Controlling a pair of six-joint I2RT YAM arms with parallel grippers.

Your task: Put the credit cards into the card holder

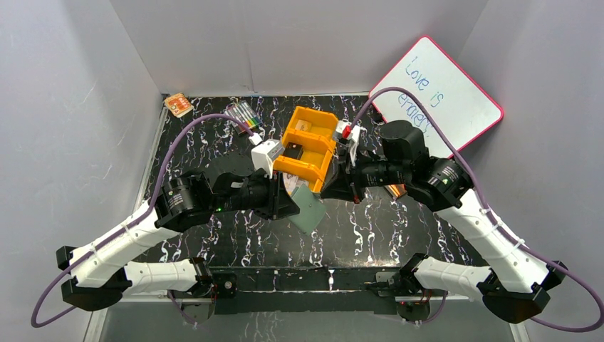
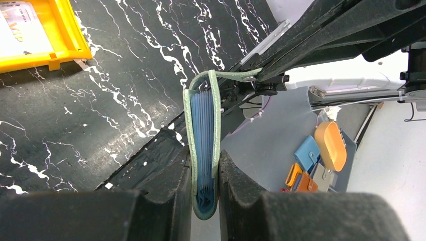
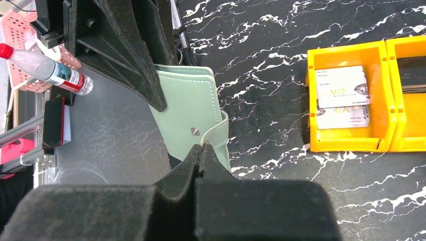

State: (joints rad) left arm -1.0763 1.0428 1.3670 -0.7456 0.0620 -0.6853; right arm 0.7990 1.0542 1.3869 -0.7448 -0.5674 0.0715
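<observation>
The sage-green card holder (image 1: 310, 211) hangs above the table between both arms. My left gripper (image 2: 205, 187) is shut on its folded spine, and the blue inner pockets (image 2: 203, 130) show edge-on. My right gripper (image 3: 203, 146) is shut on the snap strap (image 3: 217, 131), pulled away from the green cover (image 3: 186, 108). The left gripper's fingers (image 3: 125, 55) clamp the holder's far edge. Two pale credit cards (image 3: 342, 96) lie in one compartment of the orange tray (image 3: 346, 143). One card (image 2: 22, 30) also shows in the left wrist view.
The orange tray (image 1: 313, 135) stands just behind the two grippers. A whiteboard (image 1: 436, 92) leans at the back right. A marker pack (image 1: 243, 117) and a small orange packet (image 1: 178, 105) lie at the back left. Grey walls enclose the black marbled table (image 1: 370, 228).
</observation>
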